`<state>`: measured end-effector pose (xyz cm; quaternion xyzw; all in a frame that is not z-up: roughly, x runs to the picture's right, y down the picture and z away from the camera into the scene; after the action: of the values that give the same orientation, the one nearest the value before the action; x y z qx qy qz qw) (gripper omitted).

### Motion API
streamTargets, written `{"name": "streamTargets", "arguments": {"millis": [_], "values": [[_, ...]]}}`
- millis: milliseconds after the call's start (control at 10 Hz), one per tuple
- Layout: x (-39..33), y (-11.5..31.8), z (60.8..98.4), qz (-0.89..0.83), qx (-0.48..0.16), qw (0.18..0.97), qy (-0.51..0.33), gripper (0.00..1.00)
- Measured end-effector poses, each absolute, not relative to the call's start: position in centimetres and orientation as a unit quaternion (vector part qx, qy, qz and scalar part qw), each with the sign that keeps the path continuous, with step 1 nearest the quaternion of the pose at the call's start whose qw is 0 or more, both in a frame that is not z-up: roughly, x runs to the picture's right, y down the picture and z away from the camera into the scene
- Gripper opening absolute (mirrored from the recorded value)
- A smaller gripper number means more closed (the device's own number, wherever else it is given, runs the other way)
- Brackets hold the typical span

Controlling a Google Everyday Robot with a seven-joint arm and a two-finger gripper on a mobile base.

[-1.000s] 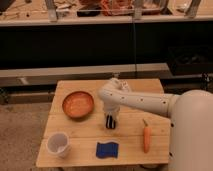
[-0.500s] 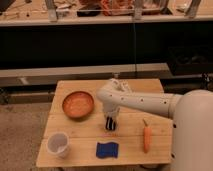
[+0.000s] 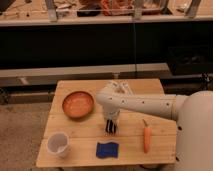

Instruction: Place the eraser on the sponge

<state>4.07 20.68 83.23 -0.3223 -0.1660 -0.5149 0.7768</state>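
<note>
Gripper [image 3: 111, 124] at eraser [image 3: 111, 129], near sponge [image 3: 106, 149]

Tool [image 3: 111, 125] points down over counter [image 3: 75, 136], beyond sponge [image 3: 106, 149]. Its dark tip merges with striped eraser [image 3: 111, 130]; the boundary between them is too blurred to resolve. Arm [image 3: 142, 103] covers part of a white object [image 3: 121, 88] at the counter's far edge; identity unclear. Robot body [image 3: 197, 132] cut by right and bottom edges. Shelf clutter [image 3: 117, 6] blurred, cropped at top.
</note>
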Motion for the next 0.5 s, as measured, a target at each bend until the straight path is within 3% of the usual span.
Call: {"name": "streamTargets", "arguments": {"millis": [500], "values": [[4.0, 21.9, 81.3, -0.535, -0.320, 0.764, -0.167, 0.02]]}}
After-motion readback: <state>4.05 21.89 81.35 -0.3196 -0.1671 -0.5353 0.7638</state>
